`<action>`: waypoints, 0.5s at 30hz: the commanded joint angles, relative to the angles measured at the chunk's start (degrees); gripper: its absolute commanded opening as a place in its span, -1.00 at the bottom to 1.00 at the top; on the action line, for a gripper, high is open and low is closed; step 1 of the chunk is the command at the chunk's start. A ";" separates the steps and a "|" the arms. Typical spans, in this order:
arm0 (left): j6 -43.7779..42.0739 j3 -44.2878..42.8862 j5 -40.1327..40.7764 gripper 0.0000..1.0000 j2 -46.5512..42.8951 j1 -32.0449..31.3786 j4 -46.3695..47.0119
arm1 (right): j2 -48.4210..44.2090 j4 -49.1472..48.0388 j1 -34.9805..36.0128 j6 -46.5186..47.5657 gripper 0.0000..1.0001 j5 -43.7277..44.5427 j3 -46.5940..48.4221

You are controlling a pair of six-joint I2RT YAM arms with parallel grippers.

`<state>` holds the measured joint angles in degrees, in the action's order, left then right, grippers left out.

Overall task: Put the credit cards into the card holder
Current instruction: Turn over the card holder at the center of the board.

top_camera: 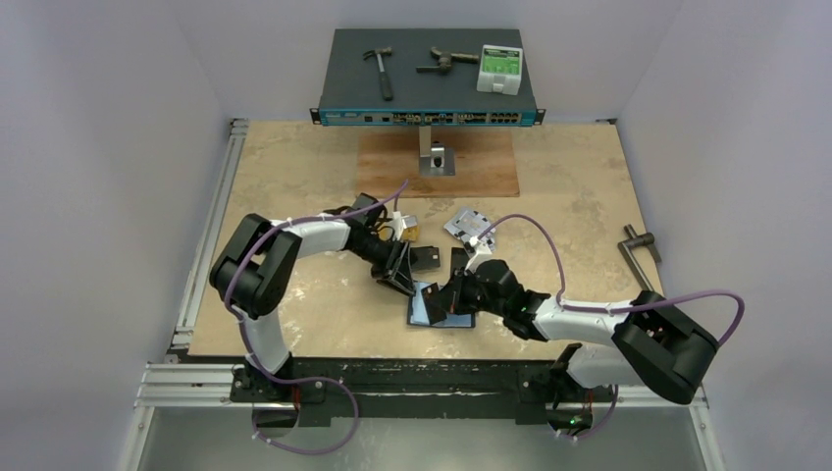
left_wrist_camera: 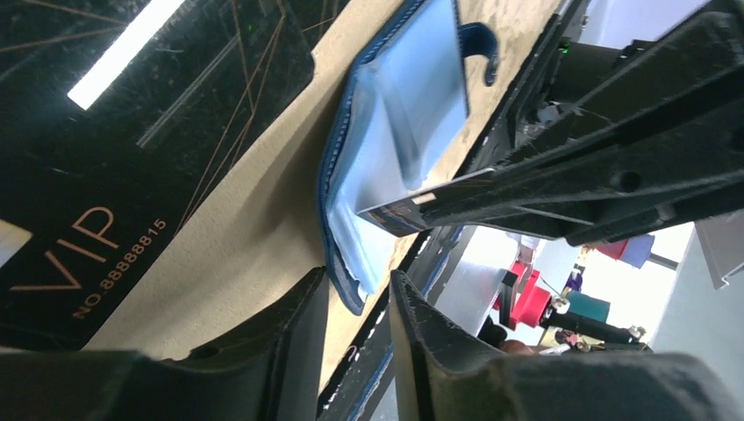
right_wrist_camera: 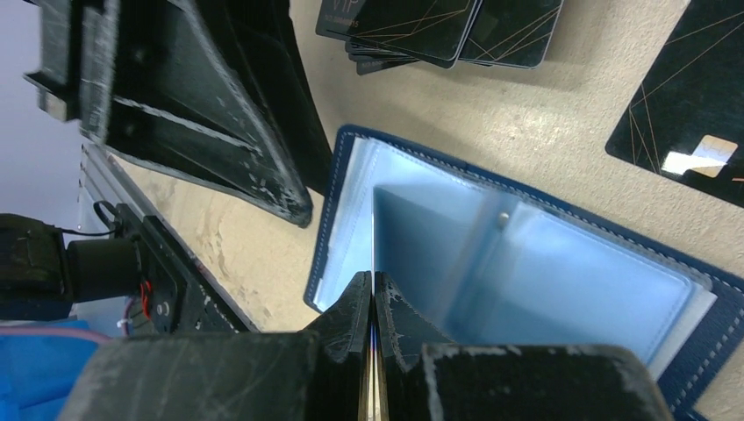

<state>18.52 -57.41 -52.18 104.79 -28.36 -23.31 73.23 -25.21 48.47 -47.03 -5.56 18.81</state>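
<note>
The navy card holder (top_camera: 426,306) lies open on the table, its pale blue sleeves up; it also shows in the left wrist view (left_wrist_camera: 386,132) and the right wrist view (right_wrist_camera: 570,272). My right gripper (top_camera: 451,297) (right_wrist_camera: 375,285) is shut on a thin credit card (right_wrist_camera: 375,228), seen edge-on, standing over the holder's left sleeve. That card (left_wrist_camera: 412,203) points into the holder. My left gripper (top_camera: 397,275) (left_wrist_camera: 358,282) hovers just left of the holder, slightly open and empty. Black cards (top_camera: 429,258) (right_wrist_camera: 421,26) lie beyond the holder, silver-grey cards (top_camera: 469,224) and a gold one (top_camera: 408,232) farther back.
A black VIP card (left_wrist_camera: 132,132) lies beyond the holder, another black card (right_wrist_camera: 684,96) to its right. A network switch (top_camera: 429,116) with tools stands at the back above a wooden board (top_camera: 471,167). A metal clamp (top_camera: 640,245) lies at right.
</note>
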 commanded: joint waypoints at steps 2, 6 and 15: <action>0.29 -1.20 3.41 -0.55 1.68 -1.17 -0.31 | -0.16 -3.80 0.22 0.47 -1.00 -0.07 0.18; -0.59 -2.40 4.70 -1.00 3.49 -1.13 -2.22 | -1.59 -3.47 0.22 -0.45 -1.00 0.44 -1.40; -2.01 -3.12 5.12 -1.00 2.20 -0.91 -3.14 | -11.58 10.95 -0.49 0.09 -1.00 8.05 -2.46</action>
<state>18.24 -58.15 -47.31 108.64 -29.54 -25.43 66.00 -20.16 48.42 -47.33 -2.37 17.28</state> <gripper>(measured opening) 0.008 0.004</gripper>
